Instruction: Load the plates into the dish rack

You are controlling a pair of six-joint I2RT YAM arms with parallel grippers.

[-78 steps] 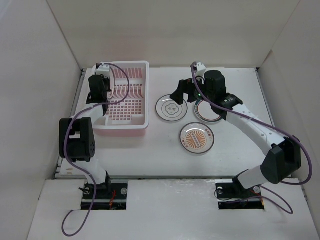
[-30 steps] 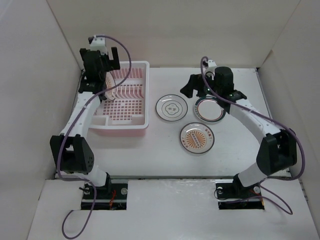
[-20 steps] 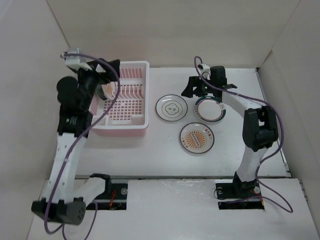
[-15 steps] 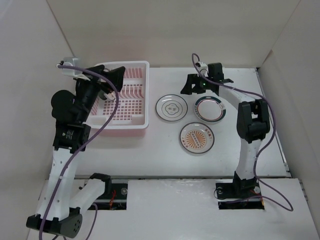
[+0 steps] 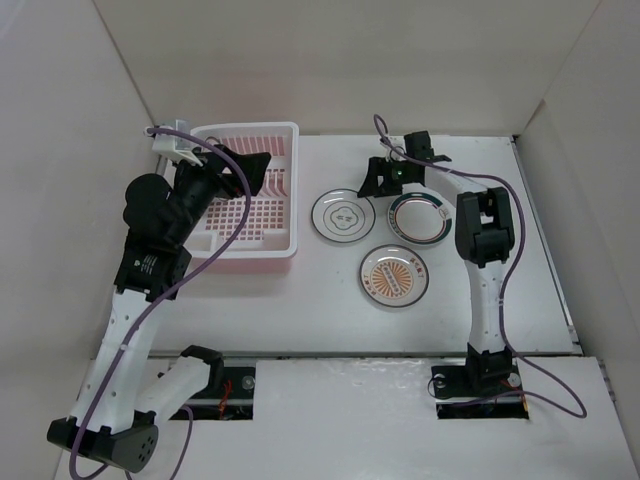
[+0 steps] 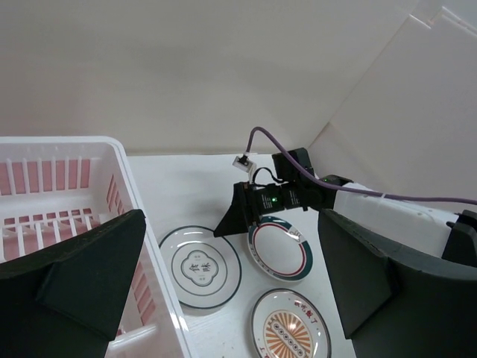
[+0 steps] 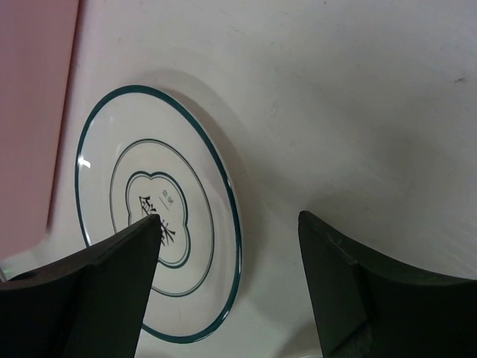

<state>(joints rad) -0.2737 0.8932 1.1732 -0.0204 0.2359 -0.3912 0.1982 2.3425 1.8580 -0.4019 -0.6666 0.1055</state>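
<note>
Three plates lie flat on the table: a white one with a dark centre mark, a green-rimmed one and an orange sunburst one. The pink dish rack stands to their left. My right gripper is low at the far side of the dark-marked plate, open, with that plate's right rim between its fingers and nothing gripped. My left gripper hangs high over the rack, wide open and empty. The left arm hides part of the rack's inside.
White walls close in the table on three sides. The left wrist view looks down on the rack rim, the three plates and the right gripper. Bare table lies in front of the plates and the rack.
The left arm has lifted up and back from the rack. The right gripper has come down to the dark-marked plate's far rim, and its jaws have narrowed somewhat.
</note>
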